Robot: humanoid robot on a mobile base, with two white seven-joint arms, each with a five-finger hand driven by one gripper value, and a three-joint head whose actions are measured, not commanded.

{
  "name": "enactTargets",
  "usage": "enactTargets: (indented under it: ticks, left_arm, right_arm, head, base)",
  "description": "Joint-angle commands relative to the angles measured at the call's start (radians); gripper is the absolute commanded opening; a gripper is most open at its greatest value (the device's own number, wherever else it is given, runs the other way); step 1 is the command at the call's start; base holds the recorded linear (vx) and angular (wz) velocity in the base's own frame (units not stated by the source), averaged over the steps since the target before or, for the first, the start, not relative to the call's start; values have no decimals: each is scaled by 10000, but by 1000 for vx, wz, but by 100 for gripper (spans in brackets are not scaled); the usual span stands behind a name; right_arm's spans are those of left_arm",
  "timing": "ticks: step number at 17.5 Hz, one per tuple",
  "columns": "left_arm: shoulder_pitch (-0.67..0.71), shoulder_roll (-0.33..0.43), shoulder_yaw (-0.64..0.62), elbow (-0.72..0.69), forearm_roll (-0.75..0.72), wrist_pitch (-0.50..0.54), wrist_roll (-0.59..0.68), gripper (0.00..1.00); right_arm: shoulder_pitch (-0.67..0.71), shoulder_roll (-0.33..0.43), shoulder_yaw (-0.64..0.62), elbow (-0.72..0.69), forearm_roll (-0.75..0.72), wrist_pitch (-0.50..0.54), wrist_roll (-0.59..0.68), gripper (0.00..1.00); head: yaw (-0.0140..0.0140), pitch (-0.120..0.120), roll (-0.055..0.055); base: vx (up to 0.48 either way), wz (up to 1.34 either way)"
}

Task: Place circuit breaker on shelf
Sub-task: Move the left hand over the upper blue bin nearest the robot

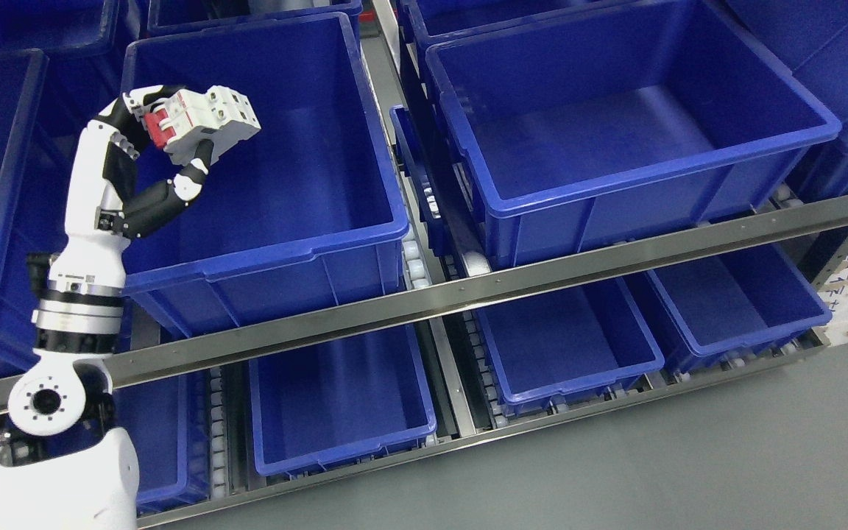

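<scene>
Nearest the camera, at the lower left, the robot's white left arm rose from the bottom edge, its round elbow joint and banded silver wrist standing in front of a steel rail (468, 291) that ran across the front of the shelf (461, 442). Below that rail, on the lower level, sat a row of empty blue bins on roller tracks, with grey floor beyond to the right.

Further up, the left robot hand (166, 158) was closed around a white circuit breaker (207, 121) with a red switch face, pinched between the curled upper fingers and the thumb beneath. The breaker was held in the air, tilted, above the left part of a large empty blue bin (269, 169) on the upper level, clear of its walls and floor.

Behind and to the right stood a second large bin (615, 110), also empty, with more blue bins at the far edge. The right arm was out of view.

The step in hand appeared to be lifting the breaker out of the bin. Doing it well would likely mean keeping the hand clear of the rim and the fingers closed, so the breaker does not drop or tumble.
</scene>
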Motion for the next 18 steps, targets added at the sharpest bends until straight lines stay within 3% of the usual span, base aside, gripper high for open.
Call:
enactTargets:
  ticks: [1,4,9,12,18]
  left_arm:
    - [-1153,1786,-636,1867,-591,576,-607,14]
    - [-1856,2278,-714,3197,-1862,1236,-1051,14]
    - [-3970,2816,-1277,6493,-3352,1207,-1268,14]
    - [-5200,2786,-2519,8901,-3385,993,-1176,14]
    - [-6292,2356,-3903,11944,-3523,869,-825,16]
  right_arm:
    - [2,-175,200,0,0,581,8,100]
    - [2,-175,200,0,0,581,8,100]
    - [2,-175,200,0,0,581,8,100]
    - [2,-175,200,0,0,581,8,100]
    - [2,-175,200,0,0,581,8,100]
  head:
    - [0,0,0]
    - [0,0,0]
    - [0,0,0]
    - [0,0,0]
    - [0,0,0]
  base:
    - [107,110]
    - [85,3]
    - [70,-67]
    - [53,-37]
    - [14,2]
